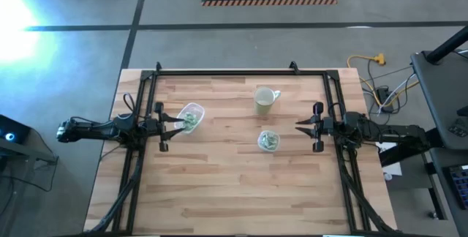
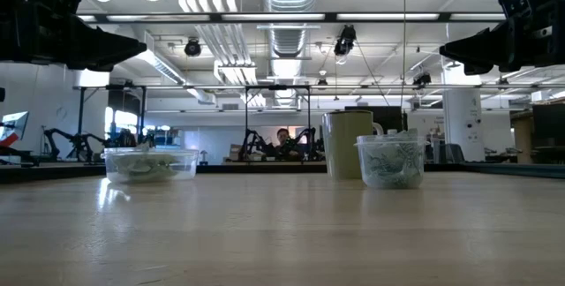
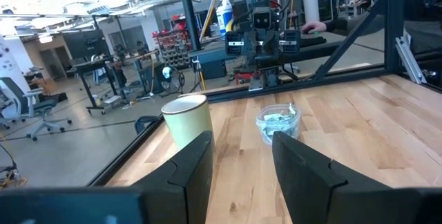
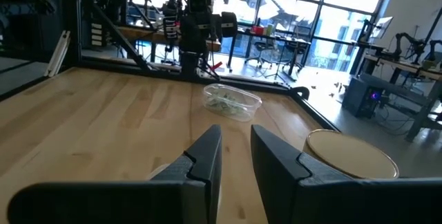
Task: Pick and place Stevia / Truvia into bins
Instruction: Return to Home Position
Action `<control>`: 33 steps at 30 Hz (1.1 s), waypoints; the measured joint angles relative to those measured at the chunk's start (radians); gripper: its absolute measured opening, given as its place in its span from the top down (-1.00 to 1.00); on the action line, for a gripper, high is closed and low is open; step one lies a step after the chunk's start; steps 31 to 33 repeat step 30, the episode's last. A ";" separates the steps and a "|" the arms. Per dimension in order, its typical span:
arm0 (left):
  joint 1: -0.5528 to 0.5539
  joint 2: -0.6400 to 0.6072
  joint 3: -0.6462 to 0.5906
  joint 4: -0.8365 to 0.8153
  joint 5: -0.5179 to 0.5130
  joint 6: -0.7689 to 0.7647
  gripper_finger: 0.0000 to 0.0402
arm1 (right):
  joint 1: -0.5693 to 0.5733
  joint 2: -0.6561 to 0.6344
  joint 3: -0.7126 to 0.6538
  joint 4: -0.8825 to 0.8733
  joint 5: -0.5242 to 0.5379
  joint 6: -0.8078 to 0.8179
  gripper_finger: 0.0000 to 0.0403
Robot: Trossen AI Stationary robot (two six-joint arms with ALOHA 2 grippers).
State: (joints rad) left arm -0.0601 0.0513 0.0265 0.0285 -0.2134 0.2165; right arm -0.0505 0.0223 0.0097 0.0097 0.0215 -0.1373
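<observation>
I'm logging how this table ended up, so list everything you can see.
Light wooden table: one, tan, inside a black frame.
Wide clear plastic container: one, transparent, table's left side.
Small squarish clear plastic cup: one, transparent, near centre.
Green-and-white paper packets: many, inside both clear containers.
Pale handled mug: one, cream, beyond the cup.
Person: one, far behind the table.
Left gripper: one, dark, open, above table's left.
Right gripper: one, dark, open, above table's right.
</observation>
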 joint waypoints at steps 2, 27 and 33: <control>0.000 0.001 0.000 0.000 0.000 0.000 0.33 | 0.000 0.000 0.000 0.000 0.000 0.010 0.66; 0.000 0.001 0.000 0.000 0.000 0.000 0.33 | 0.000 0.000 0.000 0.000 0.000 0.008 0.66; 0.000 0.000 0.000 0.001 0.000 0.000 0.33 | 0.000 0.000 0.000 0.000 0.000 0.010 0.66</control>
